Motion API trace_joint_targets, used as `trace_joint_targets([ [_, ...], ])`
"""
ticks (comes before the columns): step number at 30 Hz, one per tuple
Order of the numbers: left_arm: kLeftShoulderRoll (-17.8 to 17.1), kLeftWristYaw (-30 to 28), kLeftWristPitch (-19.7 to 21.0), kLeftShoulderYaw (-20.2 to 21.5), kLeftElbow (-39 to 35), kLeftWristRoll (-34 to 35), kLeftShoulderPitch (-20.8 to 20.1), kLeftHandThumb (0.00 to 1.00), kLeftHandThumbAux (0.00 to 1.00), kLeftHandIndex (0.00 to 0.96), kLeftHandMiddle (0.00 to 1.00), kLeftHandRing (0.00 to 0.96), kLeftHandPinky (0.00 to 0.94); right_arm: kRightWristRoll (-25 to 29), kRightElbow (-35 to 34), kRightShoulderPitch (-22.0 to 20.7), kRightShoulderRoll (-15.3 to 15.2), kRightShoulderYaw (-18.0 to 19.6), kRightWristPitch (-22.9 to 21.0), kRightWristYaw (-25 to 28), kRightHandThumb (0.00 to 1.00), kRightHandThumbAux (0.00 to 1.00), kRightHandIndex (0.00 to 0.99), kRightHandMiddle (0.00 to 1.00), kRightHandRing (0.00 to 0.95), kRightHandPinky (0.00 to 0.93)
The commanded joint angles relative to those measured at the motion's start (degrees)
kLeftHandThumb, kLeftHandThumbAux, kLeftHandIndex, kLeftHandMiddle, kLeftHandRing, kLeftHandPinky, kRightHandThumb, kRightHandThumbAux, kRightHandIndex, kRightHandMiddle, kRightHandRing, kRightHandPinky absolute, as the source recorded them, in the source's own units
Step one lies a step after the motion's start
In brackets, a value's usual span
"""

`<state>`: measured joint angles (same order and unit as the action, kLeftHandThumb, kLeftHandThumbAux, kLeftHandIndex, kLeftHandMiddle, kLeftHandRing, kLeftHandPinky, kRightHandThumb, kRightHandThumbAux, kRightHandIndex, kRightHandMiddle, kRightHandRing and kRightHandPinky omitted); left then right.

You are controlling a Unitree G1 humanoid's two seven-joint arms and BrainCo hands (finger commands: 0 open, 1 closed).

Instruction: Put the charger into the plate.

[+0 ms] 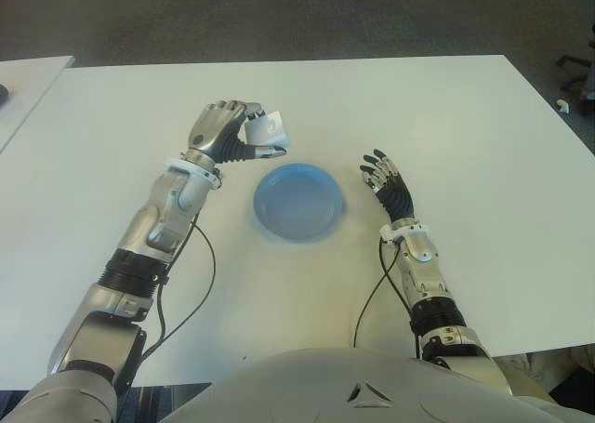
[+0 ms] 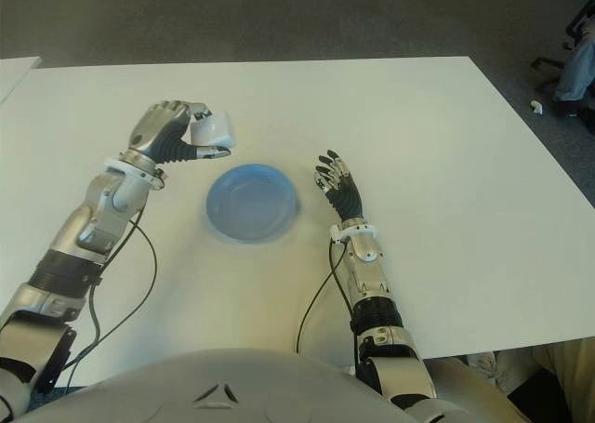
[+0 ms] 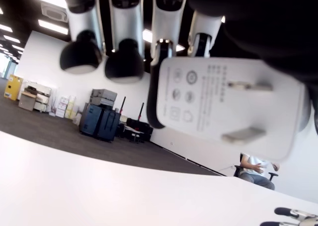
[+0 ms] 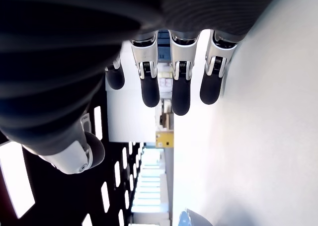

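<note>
— Charger (image 1: 267,129) sits gripped in the left hand's (image 1: 226,130) fingers, above the desk (image 1: 465,125), just beyond the plate (image 1: 299,203).

— Carry it over the centre, lower, then release. Right hand (image 1: 383,181) shows beside the plate, fingers open.

The charger (image 3: 226,104) bears small printed text and round symbols; none can be read.

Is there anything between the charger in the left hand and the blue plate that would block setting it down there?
Nothing visible. The left hand holds the charger just beyond the plate, which is empty. The right hand shows open on the plate's right.
</note>
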<state>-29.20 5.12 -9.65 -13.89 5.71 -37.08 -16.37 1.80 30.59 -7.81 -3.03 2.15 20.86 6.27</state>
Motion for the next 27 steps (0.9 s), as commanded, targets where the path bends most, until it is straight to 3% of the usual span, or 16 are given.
trace_joint_targets([
  [1, 1.1, -1.4, -1.5, -2.3, 3.5, -0.7, -0.6, 0.752, 0.694, 0.444, 0.845, 0.843, 0.823, -0.3, 1.4, 0.7, 0.4, -0.1, -1.7, -0.6, 0.000, 0.606, 0.000, 0.174, 0.193, 0.194],
  [27, 4.2, -3.6, -2.9, -7.1, 8.0, -1.9, -1.8, 0.752, 0.693, 0.444, 0.838, 0.836, 0.833, 0.0, 0.1, 1.5, 0.7, -0.4, -1.4, -0.4, 0.000, 0.614, 0.000, 0.175, 0.191, 0.184],
])
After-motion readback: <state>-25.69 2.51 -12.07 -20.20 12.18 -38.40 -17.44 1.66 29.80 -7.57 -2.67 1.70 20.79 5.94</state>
